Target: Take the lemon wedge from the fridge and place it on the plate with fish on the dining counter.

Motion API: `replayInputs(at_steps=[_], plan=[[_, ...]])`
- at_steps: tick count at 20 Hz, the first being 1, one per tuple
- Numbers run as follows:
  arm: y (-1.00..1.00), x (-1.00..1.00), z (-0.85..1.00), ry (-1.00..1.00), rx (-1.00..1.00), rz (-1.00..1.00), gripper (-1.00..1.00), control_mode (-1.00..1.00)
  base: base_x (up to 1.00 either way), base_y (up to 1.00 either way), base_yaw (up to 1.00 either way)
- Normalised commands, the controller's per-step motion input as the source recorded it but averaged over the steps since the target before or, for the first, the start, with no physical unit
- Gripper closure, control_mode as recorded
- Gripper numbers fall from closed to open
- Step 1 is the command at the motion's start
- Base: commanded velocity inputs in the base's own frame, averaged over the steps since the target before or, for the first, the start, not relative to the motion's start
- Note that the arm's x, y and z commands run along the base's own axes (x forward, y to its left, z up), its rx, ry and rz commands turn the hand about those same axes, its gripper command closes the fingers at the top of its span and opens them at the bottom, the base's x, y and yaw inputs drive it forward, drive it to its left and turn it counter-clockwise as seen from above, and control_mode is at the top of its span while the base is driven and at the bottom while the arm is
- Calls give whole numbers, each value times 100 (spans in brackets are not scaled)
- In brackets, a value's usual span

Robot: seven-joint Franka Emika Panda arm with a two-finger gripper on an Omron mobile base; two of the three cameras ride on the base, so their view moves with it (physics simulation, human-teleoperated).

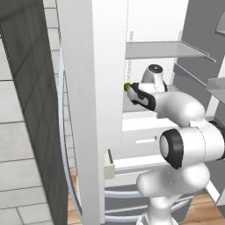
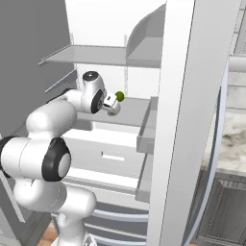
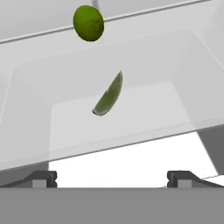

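Note:
The fridge point(image 1: 151, 26) stands open, and my arm reaches into its white interior below a shelf point(image 2: 96, 55). The lemon wedge point(image 3: 108, 96), a thin yellow-green slice, lies on a clear glass shelf ahead of my gripper point(image 3: 113, 178). The gripper is open, with its dark fingertips point(image 3: 43, 178) wide apart, short of the wedge and holding nothing. A round green fruit point(image 3: 89, 22) sits farther back; it also appears just beyond the hand point(image 1: 127, 86) point(image 2: 119, 96). The plate and the fish are out of view.
An open fridge door point(image 1: 88, 88) stands close on the arm's left and another door point(image 2: 187, 120) on its right. White drawers point(image 2: 115, 153) sit below the hand. Past the right door lies a veined marble surface point(image 2: 234, 137).

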Motion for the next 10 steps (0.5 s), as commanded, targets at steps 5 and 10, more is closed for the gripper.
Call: replayInputs(at_steps=[5,10], plan=[[0,37,-20,0,0,0,-100,-100,0,0,0],[0,23,-14,0,0,0,-100,-100,0,0,0]])
